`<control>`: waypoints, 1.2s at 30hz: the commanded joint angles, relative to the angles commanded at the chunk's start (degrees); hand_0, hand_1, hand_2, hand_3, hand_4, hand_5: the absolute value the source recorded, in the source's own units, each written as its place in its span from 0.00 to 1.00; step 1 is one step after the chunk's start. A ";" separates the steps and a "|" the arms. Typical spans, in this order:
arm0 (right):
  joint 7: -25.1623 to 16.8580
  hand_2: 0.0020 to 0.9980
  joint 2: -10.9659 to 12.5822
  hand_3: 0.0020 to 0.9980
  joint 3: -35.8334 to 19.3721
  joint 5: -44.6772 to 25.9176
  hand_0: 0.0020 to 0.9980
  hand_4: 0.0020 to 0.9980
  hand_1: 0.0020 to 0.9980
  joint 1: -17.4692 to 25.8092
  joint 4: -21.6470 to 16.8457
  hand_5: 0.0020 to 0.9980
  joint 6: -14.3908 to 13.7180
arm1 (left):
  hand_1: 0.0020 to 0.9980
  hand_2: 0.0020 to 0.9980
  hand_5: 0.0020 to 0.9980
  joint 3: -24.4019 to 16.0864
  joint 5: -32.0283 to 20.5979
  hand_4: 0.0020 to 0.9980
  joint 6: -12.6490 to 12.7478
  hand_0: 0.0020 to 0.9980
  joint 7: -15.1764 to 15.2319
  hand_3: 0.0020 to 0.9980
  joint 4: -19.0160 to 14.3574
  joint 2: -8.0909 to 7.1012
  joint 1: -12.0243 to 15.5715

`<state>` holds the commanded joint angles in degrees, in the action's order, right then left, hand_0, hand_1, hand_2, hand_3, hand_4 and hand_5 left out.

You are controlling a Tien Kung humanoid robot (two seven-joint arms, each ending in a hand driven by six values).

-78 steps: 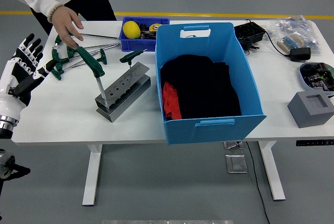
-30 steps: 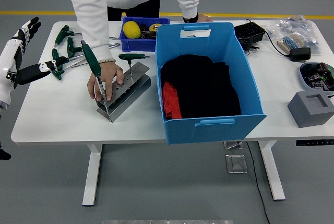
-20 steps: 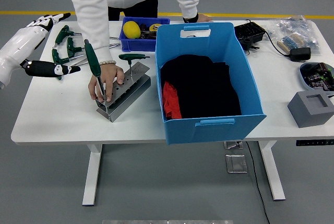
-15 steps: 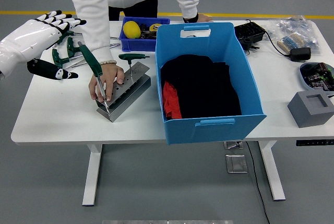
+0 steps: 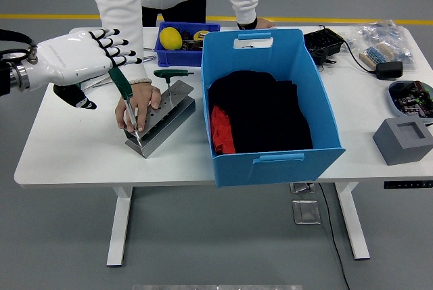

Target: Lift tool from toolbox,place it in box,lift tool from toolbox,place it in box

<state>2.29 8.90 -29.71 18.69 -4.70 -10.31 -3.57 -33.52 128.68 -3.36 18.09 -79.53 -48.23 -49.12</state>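
Above the table's left end, my left hand (image 5: 80, 57) hovers with fingers spread, holding nothing. A person's hand (image 5: 137, 103) steadies the tool rack (image 5: 160, 117) beside the blue box (image 5: 270, 101).

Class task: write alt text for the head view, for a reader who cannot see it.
A robot's left hand, fingers spread, hovers near a green-handled tool standing in a metal rack that a person's hand steadies. A blue box of dark cloth sits to the rack's right on the white table.
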 joint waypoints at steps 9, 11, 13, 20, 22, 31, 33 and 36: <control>0.04 0.78 0.10 0.71 1.47 -0.55 0.70 0.97 0.70 0.11 0.00 0.76 -0.21 | 0.96 0.87 0.23 12.11 -6.73 1.00 -0.25 0.97 1.05 0.93 7.55 4.21 -8.76; 0.01 0.78 0.17 0.71 1.76 -0.63 0.70 0.97 0.70 0.10 0.00 0.76 -0.26 | 0.96 0.87 0.23 13.56 -7.10 1.00 -0.11 0.97 1.21 0.93 8.61 4.67 -10.10; -0.01 0.77 0.23 0.71 2.06 -0.80 0.70 0.96 0.70 0.08 0.00 0.76 -0.32 | 0.93 0.81 0.24 15.01 -7.47 1.00 0.00 0.96 1.41 0.88 9.63 5.09 -11.32; -0.12 0.77 0.61 0.71 3.13 -0.94 0.70 0.96 0.69 -0.21 0.00 0.76 -0.43 | 0.79 0.68 0.24 20.57 -8.39 1.00 0.43 0.88 2.21 0.77 13.95 6.93 -15.73; -0.22 0.77 0.71 0.71 3.33 -1.11 0.70 0.96 0.69 -0.28 0.00 0.76 -0.51 | 0.79 0.68 0.24 21.62 -8.39 1.00 0.45 0.88 2.32 0.77 14.94 7.22 -16.52; -0.67 0.76 1.06 0.69 4.21 -2.00 0.69 0.96 0.69 -0.73 0.00 0.75 -0.98 | 0.64 0.55 0.23 25.14 -10.32 1.00 0.36 0.77 2.67 0.67 19.78 8.53 -18.76; -0.76 0.76 1.15 0.69 4.22 -2.09 0.69 0.96 0.69 -0.84 0.00 0.75 -1.14 | 0.64 0.55 0.23 26.05 -10.97 1.00 0.41 0.77 2.78 0.67 20.30 8.74 -19.23; -0.86 0.76 1.23 0.69 4.19 -2.14 0.69 0.96 0.69 -0.99 0.00 0.75 -1.31 | 0.64 0.55 0.23 26.77 -11.47 1.00 0.69 0.77 2.99 0.67 21.07 9.19 -19.78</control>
<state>1.44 10.13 -25.53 16.55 -5.69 -10.31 -4.88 -6.75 117.21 -2.67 21.08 -58.46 -39.03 -68.90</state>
